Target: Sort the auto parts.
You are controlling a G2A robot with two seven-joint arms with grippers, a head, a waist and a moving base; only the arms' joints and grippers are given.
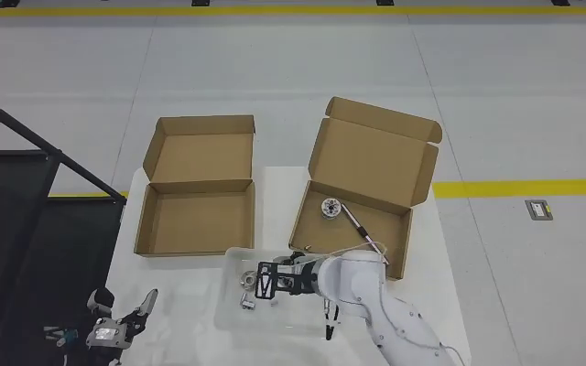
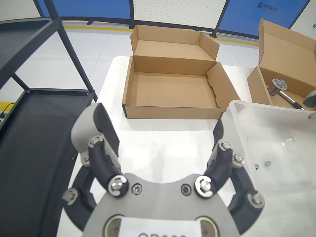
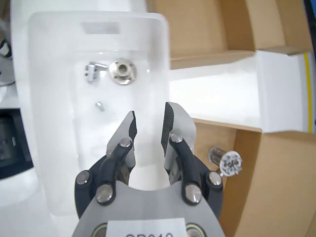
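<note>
A round metal part (image 3: pixel 122 71) lies in the clear tub (image 3: pixel 37 50) beside a small bracket (image 3: pixel 91 71). The right gripper (image 3: pixel 150 119) hangs over the tub, jaws apart, holding nothing. The left gripper (image 2: pixel 159 120) is spread wide beside the tub.

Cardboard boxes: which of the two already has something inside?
The box on the robot's right: a round metal part and a long rod lie on its floor. The left box shows only bare cardboard inside.
</note>
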